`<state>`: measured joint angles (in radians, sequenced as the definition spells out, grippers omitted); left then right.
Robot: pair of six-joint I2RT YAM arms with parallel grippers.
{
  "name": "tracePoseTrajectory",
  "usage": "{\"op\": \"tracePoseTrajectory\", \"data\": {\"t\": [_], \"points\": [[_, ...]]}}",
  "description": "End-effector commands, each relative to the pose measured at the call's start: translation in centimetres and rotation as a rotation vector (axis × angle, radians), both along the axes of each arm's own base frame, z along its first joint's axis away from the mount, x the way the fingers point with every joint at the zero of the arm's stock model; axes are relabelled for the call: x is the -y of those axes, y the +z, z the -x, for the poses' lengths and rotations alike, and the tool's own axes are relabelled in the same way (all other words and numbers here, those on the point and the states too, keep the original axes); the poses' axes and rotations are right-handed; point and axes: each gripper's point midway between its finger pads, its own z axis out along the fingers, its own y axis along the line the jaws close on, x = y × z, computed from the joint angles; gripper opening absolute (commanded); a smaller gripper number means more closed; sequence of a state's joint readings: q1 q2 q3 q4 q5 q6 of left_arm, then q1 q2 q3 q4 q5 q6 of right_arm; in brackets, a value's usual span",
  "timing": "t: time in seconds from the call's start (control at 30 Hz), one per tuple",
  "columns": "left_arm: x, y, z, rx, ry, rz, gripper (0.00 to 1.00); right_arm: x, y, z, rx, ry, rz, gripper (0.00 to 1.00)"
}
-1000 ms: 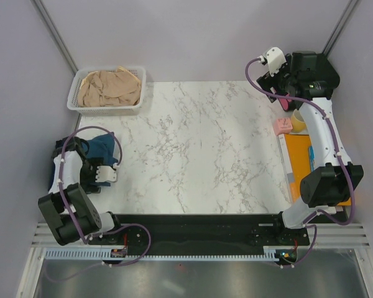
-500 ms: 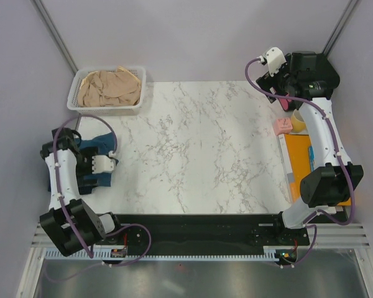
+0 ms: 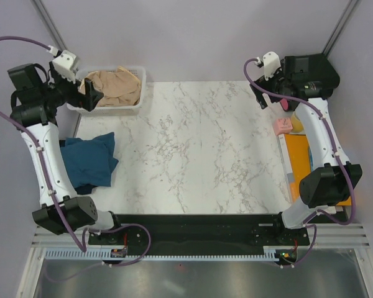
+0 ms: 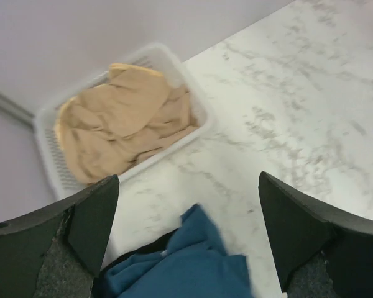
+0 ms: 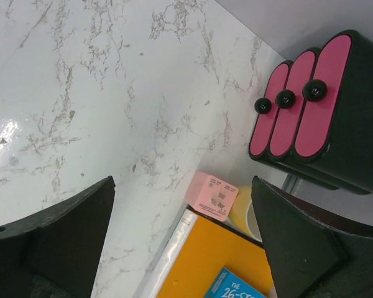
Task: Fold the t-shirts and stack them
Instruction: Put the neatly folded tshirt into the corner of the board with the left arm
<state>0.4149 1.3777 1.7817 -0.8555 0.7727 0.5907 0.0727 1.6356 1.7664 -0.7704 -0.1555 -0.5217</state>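
Note:
A teal-blue t-shirt (image 3: 90, 162) lies loosely folded at the table's left edge, with a strip of dark fabric (image 4: 135, 262) showing under it in the left wrist view. A beige-tan t-shirt (image 3: 112, 87) fills the white basket (image 3: 105, 109) at the back left. My left gripper (image 3: 91, 95) hangs high beside the basket, open and empty. Its camera looks down on the beige shirt (image 4: 124, 118) and the teal shirt (image 4: 193, 267). My right gripper (image 3: 262, 96) is raised at the back right, open, holding nothing. Neither gripper touches a shirt.
Along the right edge lie an orange folder (image 3: 298, 162) with a blue book (image 3: 312, 153) on it, a pink box (image 3: 282, 126) and a yellow mug (image 3: 298, 121). A black holder with pink fronts (image 5: 311, 105) stands behind them. Marble table (image 3: 199, 149).
My left arm has lifted off the teal t-shirt and swung up and back to beside the basket. The shirt stays on the table. The right arm has barely moved.

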Motion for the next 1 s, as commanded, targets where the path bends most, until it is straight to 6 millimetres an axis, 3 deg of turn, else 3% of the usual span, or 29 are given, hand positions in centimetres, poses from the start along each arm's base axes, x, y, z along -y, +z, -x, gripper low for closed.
{"op": "tracePoseTrajectory", "data": {"t": [0.0,0.07,0.1,0.2,0.23,0.43,0.53,0.73,0.97], "points": [[6.1,-0.2,-2.0,-0.120,-0.015,0.297,1.00,-0.1,0.9,0.7,0.014,-0.068,-0.081,0.98],[5.3,-1.9,-3.5,-0.104,0.094,0.219,1.00,-0.1,0.8,0.8,0.010,-0.067,-0.083,0.98],[6.4,-2.1,-3.6,-0.097,0.095,0.201,1.00,-0.1,0.9,0.8,0.014,-0.070,-0.079,0.98],[6.8,-2.4,-4.4,-0.076,0.157,0.176,1.00,0.4,1.6,0.6,0.036,-0.081,-0.055,0.98],[6.1,-2.2,-4.8,-0.060,0.214,0.163,1.00,0.6,1.7,0.6,0.041,-0.086,-0.047,0.98],[7.8,-1.4,-5.4,-0.048,0.197,0.162,1.00,0.6,2.5,0.4,0.065,-0.077,-0.043,0.98],[10.0,-1.1,-5.4,-0.046,0.139,0.157,1.00,0.4,2.6,0.3,0.068,-0.074,-0.052,0.98],[10.7,-1.1,-6.6,-0.048,0.118,0.152,1.00,0.8,2.5,-0.1,0.074,-0.092,-0.036,0.98],[11.4,-2.9,-7.5,-0.071,0.115,0.102,1.00,0.1,2.0,-0.1,0.059,-0.082,-0.082,0.98]]}}
